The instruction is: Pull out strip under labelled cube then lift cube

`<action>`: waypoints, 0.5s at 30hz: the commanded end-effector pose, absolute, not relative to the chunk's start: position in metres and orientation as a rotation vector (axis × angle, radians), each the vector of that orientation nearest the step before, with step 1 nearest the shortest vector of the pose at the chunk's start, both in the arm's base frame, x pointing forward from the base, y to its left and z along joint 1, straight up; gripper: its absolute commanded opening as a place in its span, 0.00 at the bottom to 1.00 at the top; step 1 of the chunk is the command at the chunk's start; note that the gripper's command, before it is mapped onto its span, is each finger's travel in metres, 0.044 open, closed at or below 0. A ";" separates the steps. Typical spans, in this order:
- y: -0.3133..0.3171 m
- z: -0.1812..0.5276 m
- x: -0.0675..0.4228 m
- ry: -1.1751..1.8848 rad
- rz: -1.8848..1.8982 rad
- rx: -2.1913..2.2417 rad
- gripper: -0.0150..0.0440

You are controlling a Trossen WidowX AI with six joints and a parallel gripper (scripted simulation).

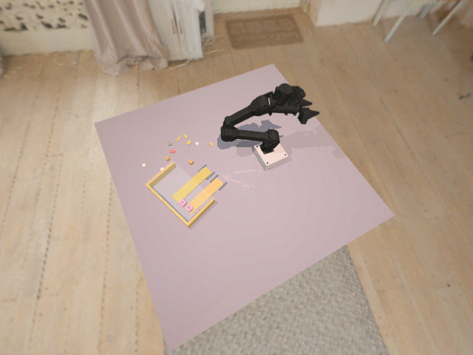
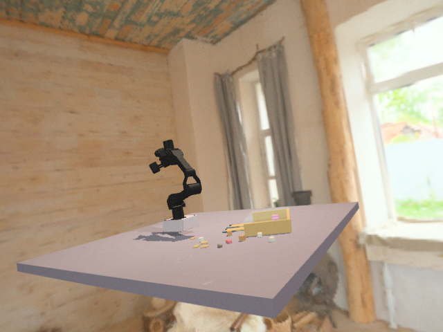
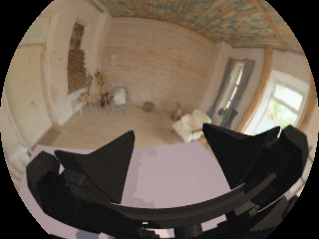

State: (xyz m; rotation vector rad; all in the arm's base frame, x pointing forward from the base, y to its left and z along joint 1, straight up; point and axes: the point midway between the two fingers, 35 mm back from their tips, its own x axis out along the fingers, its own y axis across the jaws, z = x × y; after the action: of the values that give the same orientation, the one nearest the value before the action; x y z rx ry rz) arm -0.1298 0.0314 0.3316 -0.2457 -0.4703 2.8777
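Note:
Two pink cubes (image 1: pixel 182 202) (image 1: pixel 189 208) sit side by side in an orange open-fronted tray (image 1: pixel 160 194) (image 2: pixel 271 227). One rests on a yellow strip (image 1: pixel 191 184), the other on another yellow strip (image 1: pixel 206 192). I cannot tell which cube carries the label at this size. In the exterior view the cubes (image 2: pixel 275 216) show as one pink spot above the tray wall. My gripper (image 1: pixel 308 108) (image 2: pixel 155 167) (image 3: pixel 169 130) is open and empty. It hangs high in the air on the far side of the arm's base, pointing away from the tray. The wrist view shows only the table and the room.
Several small loose cubes (image 1: pixel 179 145) (image 2: pixel 218 243), orange, cream, red and olive, lie scattered beside the tray. The lilac table top (image 1: pixel 267 237) (image 2: pixel 178 268) ends at edges on all sides.

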 end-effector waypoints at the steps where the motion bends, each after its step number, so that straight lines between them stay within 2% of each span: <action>1: 0.032 0.331 -0.130 -0.470 2.874 -0.247 0.93; 9: 0.071 0.326 -0.141 -0.432 2.659 -0.335 0.93; 15: 0.126 0.315 -0.135 -0.345 2.390 -0.438 0.93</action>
State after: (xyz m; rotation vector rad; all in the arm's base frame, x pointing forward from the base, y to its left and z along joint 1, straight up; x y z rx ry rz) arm -0.1397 0.0948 0.3252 -0.3751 -0.4026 2.5332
